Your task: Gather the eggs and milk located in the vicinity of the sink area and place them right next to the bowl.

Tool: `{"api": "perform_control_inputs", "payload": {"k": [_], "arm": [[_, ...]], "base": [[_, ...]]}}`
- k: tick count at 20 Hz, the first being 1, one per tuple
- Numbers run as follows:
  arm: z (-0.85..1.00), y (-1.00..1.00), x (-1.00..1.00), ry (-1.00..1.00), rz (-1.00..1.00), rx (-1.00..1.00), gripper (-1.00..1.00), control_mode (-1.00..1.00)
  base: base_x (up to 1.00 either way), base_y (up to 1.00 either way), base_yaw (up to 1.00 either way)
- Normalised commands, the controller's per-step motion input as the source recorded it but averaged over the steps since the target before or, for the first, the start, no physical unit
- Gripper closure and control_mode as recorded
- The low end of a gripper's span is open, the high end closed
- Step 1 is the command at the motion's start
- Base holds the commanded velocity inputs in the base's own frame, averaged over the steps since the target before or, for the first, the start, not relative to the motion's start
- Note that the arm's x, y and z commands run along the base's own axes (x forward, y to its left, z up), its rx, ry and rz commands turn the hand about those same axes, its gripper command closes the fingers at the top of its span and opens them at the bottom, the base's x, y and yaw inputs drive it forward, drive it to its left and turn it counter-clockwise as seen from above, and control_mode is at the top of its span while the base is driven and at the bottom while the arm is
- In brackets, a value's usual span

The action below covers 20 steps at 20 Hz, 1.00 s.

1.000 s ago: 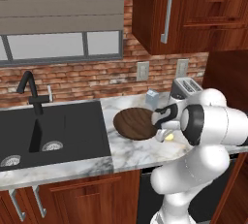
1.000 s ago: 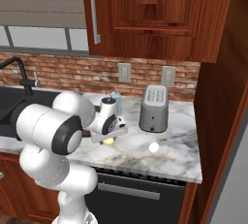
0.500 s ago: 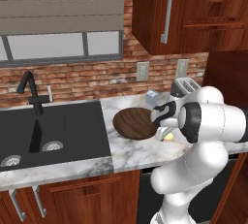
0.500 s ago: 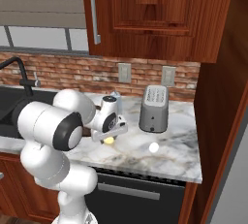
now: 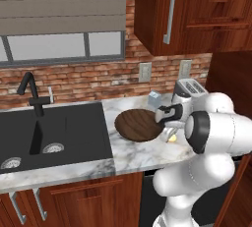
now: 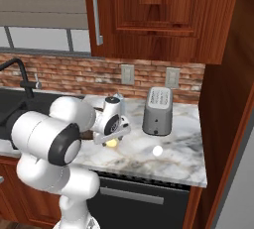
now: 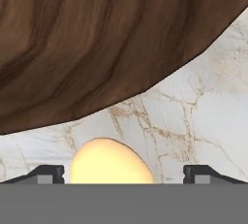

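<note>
Egg (image 7: 110,162) lies on the marble counter (image 7: 203,116), just beside the rim of the wooden bowl (image 7: 97,43). In hand view it sits between the two finger tips (image 7: 48,173), w/ a clear gap of counter on each side; tips not touching it. Jaws spread wide, holding nothing.

Left base view: gripper (image 5: 170,131) low over counter at the bowl's right edge, egg (image 5: 172,138) showing as a small yellow spot under it. Bowl (image 5: 139,125) on counter right of the sink (image 5: 49,132). Black tap (image 5: 30,93) at back of sink, two round drains on basin floor. Milk carton (image 5: 154,98) upright behind the bowl, near the brick wall, partly hidden by the hand. Toaster (image 5: 189,91) to the right of carton, also at the back.

Right base view: egg (image 6: 112,143) on counter below the gripper (image 6: 112,135), arm's white links covering most of the bowl. Toaster (image 6: 158,110) stands well right of the gripper. A small white round object (image 6: 157,150) lies on the counter in front of the toaster, apart from egg; can't tell what it is. Whether egg touches bowl rim: can't tell, looks v. close.
</note>
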Motion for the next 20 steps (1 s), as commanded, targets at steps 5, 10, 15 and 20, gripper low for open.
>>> {"api": "perform_control_inputs", "payload": {"k": [5, 10, 15, 20], "arm": [[0.36, -0.02, -0.38, -0.16, 0.08, 0.03, -1.0, -1.0], [0.49, -0.21, -0.54, -0.19, 0.0, 0.11, -1.0, -1.0], [0.52, -0.29, -0.45, -0.13, -0.12, 0.13, -1.0, -1.0], [0.4, -0.28, -0.3, -0.07, -0.23, 0.12, -1.0, -1.0]], "base": [[0.0, 0.0, 0.0], [0.0, 0.0, 0.0], [0.0, 0.0, 0.0], [0.0, 0.0, 0.0]]}}
